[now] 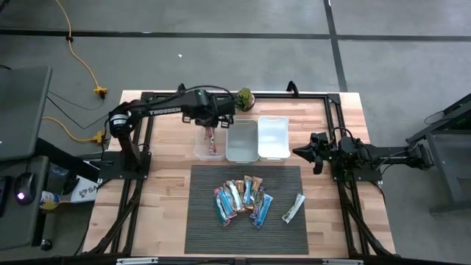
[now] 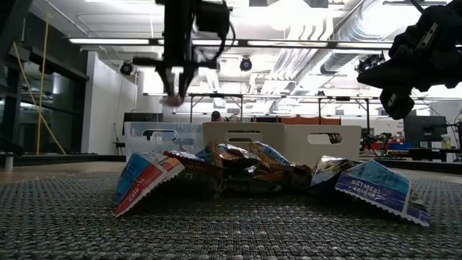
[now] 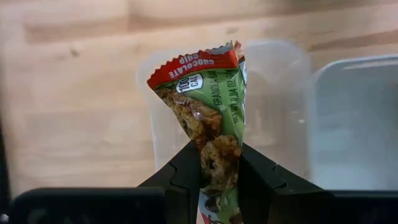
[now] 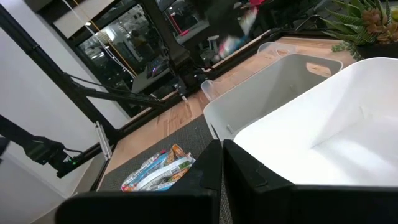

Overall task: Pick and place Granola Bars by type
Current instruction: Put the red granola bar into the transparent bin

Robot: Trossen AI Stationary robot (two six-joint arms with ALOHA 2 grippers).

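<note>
My left gripper [image 1: 210, 129] points steeply down over the leftmost clear bin [image 1: 200, 149] and is shut on a green granola bar [image 3: 208, 106] with a red crimped end. More granola bars [image 1: 241, 199] in blue, orange and red wrappers lie piled on the dark mat [image 1: 206, 228]. A white-silver bar [image 1: 293, 208] lies apart, to the right of the pile. My right gripper [image 1: 305, 152] waits shut at the table's right side, level, touching nothing. My left gripper pinches the green bar between its two fingers [image 3: 186, 171], on the part of the wrapper [image 3: 217, 163] away from the red end. The fingers come from above, slanting down. The bar hangs below them, clear of everything, its red crimped end [image 3: 193, 65] lowest, above the clear bin.
Three bins stand side by side behind the mat: the clear one, a middle one [image 1: 242, 154] and a white right one [image 1: 273, 151]. A small green plant [image 1: 244, 98] stands behind them. In the low view the pile [image 2: 238, 170] lies in front of the bins.
</note>
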